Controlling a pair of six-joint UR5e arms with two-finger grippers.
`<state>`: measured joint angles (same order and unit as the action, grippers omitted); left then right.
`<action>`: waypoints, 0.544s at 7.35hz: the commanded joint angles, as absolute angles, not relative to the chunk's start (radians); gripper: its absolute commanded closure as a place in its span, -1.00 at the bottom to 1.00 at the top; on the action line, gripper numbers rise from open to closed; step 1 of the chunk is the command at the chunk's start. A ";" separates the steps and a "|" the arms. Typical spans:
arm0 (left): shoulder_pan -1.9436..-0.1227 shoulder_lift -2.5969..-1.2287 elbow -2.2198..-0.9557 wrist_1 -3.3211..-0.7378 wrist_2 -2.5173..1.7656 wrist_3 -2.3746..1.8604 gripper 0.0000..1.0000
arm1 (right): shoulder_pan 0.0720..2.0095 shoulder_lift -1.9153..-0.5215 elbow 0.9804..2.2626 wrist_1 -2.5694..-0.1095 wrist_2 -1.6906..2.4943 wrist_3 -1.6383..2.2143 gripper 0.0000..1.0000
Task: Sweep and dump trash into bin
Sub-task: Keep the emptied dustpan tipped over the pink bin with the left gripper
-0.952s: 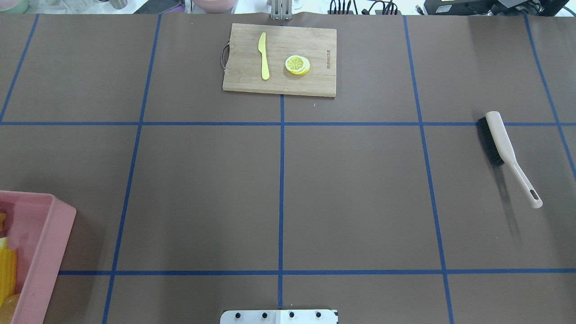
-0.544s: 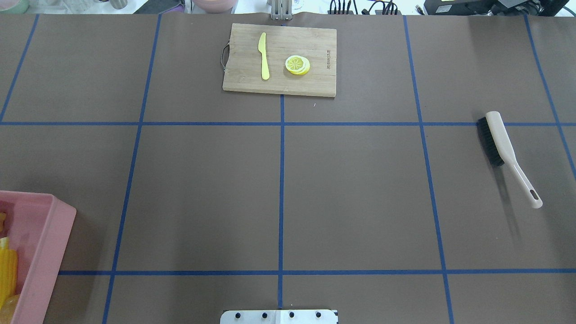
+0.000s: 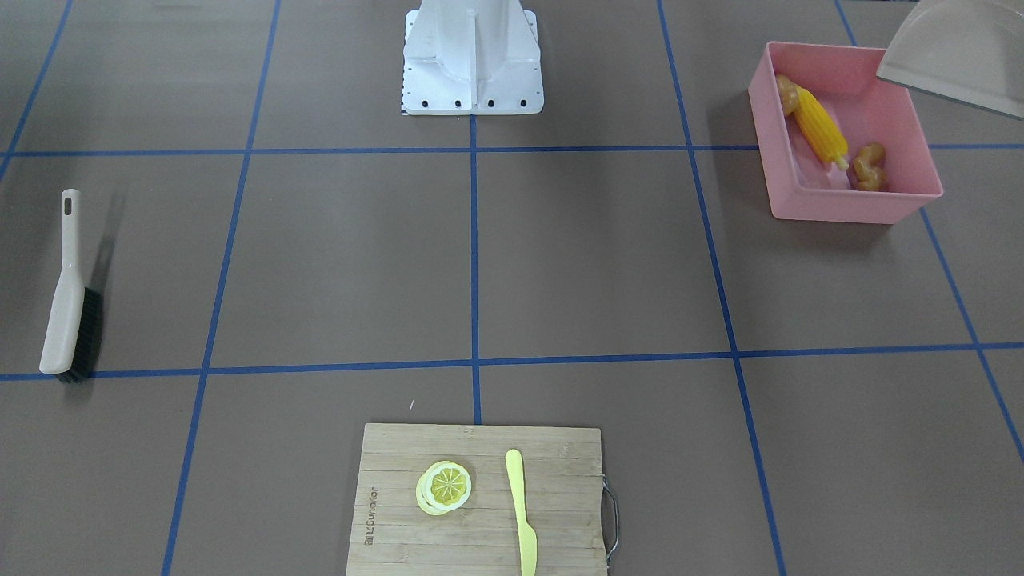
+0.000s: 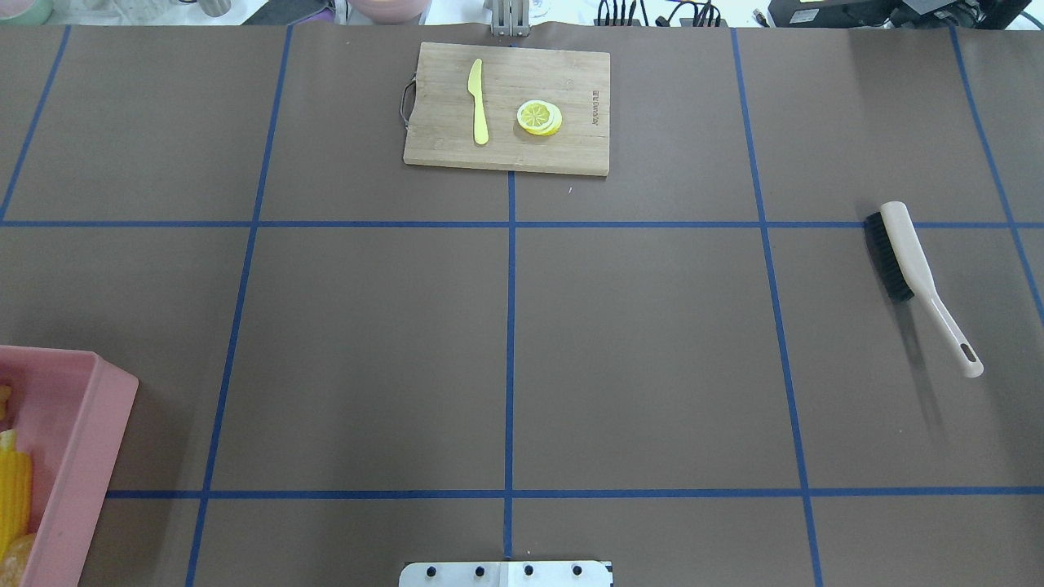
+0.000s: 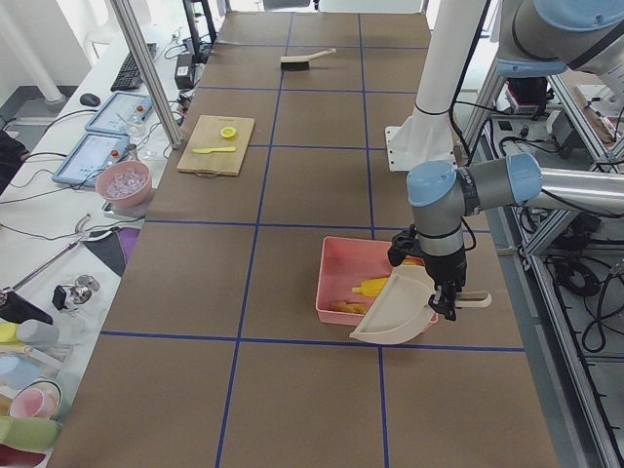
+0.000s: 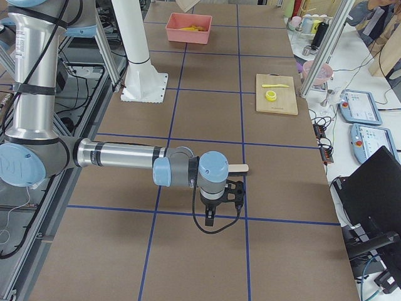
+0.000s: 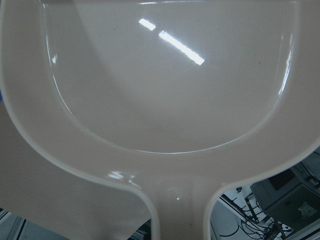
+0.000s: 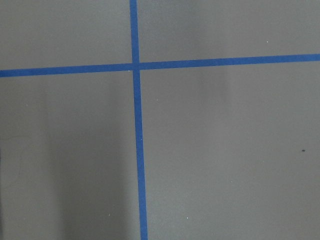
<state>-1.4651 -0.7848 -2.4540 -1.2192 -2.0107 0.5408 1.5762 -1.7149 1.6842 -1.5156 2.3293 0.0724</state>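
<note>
The pink bin [image 3: 914,126] stands at the table's edge on my left side; the overhead view [image 4: 90,424] cuts off most of it. Inside lie the yellow corn cob [image 3: 820,124], the knobbly ginger root [image 3: 868,164] and the brown-orange potato [image 3: 788,90]. The beige-grey dustpan [image 5: 395,312] hangs tilted over the bin's near side and fills the left wrist view [image 7: 165,85]. My left gripper [image 5: 447,307] is closed on its handle and holds it up. My right gripper [image 6: 220,204] hovers low over bare table; it is open and empty.
A beige brush [image 4: 905,253] with black bristles lies on the table's right side. A wooden cutting board [image 4: 571,139] at the far middle carries a pale yellow knife [image 4: 478,102] and a lemon slice [image 4: 538,116]. The robot's base [image 3: 472,56] stands at the near middle.
</note>
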 commanded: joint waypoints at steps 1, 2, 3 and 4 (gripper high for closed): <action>-1.537 -0.906 -2.436 -1.242 -1.982 0.462 1.00 | 1.575 -1.715 1.680 -1.516 2.329 0.072 -1.00; -1.560 -0.993 -2.400 -1.247 -1.985 0.462 1.00 | 1.575 -1.715 1.680 -1.516 2.329 0.074 -1.00; -1.586 -1.094 -2.340 -1.284 -2.005 0.460 1.00 | 1.575 -1.715 1.680 -1.516 2.329 0.074 -1.00; -1.598 -1.217 -2.265 -1.287 -2.060 0.468 1.00 | 1.575 -1.715 1.680 -1.516 2.329 0.074 -1.00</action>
